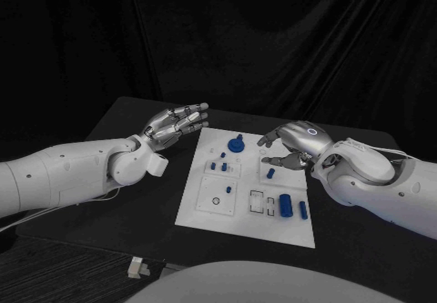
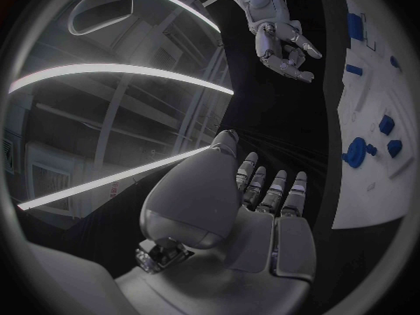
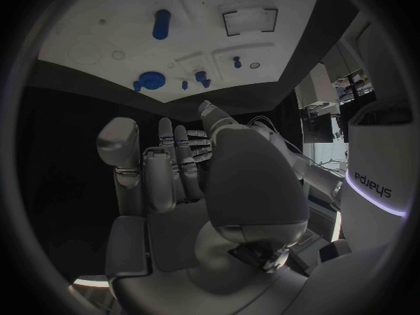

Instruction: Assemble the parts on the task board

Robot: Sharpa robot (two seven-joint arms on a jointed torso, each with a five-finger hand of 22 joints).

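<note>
The white task board (image 1: 205, 205) lies in the middle of the black table. On it are a round blue part (image 1: 236, 146) at the far end, small blue pegs (image 1: 218, 166) below it, and two blue cylinders (image 1: 286, 206) near the right edge. My left hand (image 1: 175, 123) hovers just off the board's far left corner, fingers spread, holding nothing. My right hand (image 1: 292, 142) hangs over the board's far right edge with fingers loosely bent downward and nothing in them. The right wrist view shows the round part (image 3: 150, 80) and a cylinder (image 3: 162, 23) beyond my fingers (image 3: 166, 164).
Rectangular outlined slots (image 1: 257, 201) and a square recess with a ring (image 1: 218, 191) mark the board's near half. A small white object (image 1: 136, 267) sits at the table's near edge on the left. Bare black table (image 1: 119, 214) lies to the left of the board.
</note>
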